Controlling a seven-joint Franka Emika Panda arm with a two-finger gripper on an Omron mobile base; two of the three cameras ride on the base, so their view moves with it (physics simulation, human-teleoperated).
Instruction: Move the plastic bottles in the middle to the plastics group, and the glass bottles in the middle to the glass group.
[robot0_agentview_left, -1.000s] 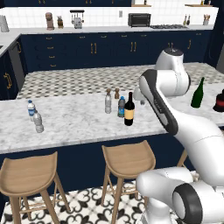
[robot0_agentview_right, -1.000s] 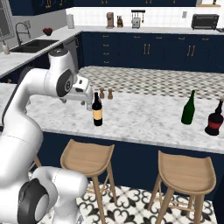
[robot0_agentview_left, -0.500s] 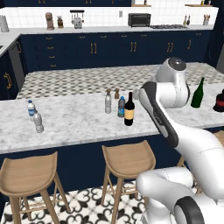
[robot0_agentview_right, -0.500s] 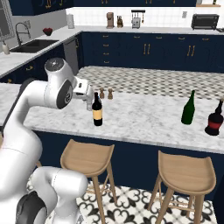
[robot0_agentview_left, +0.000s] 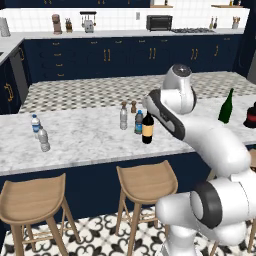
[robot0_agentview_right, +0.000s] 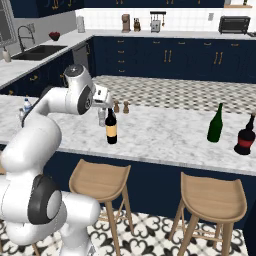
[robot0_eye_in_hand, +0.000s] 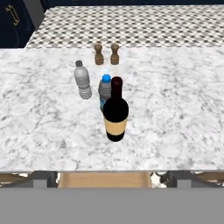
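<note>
Three bottles stand mid-counter: a clear grey plastic bottle (robot0_eye_in_hand: 82, 80) (robot0_agentview_left: 123, 118), a blue-capped plastic bottle (robot0_eye_in_hand: 105, 89) (robot0_agentview_left: 139, 121), and a dark wine bottle with a tan label (robot0_eye_in_hand: 115, 111) (robot0_agentview_left: 147, 128) (robot0_agentview_right: 111, 127). The plastics group, a blue-capped bottle (robot0_agentview_left: 35, 124) and a grey bottle (robot0_agentview_left: 44, 139), stands far left. At the far right is the glass group, a green wine bottle (robot0_agentview_left: 227, 106) (robot0_agentview_right: 216, 124) and a squat dark red bottle (robot0_agentview_left: 250, 116) (robot0_agentview_right: 245, 136). My gripper (robot0_eye_in_hand: 111, 179) hangs open and empty over the counter's front edge, short of the wine bottle.
Two small brown shakers (robot0_eye_in_hand: 99, 54) (robot0_eye_in_hand: 114, 53) stand just behind the middle bottles. Wooden stools (robot0_agentview_left: 145, 180) (robot0_agentview_right: 100, 181) sit under the counter's front edge (robot0_agentview_left: 100, 160). Bare marble lies between the middle bottles and each group.
The arm's upper links have swung over and the hand has edged a little toward the wine bottle. The jaws have spread slightly wider. The bottles have not moved.
</note>
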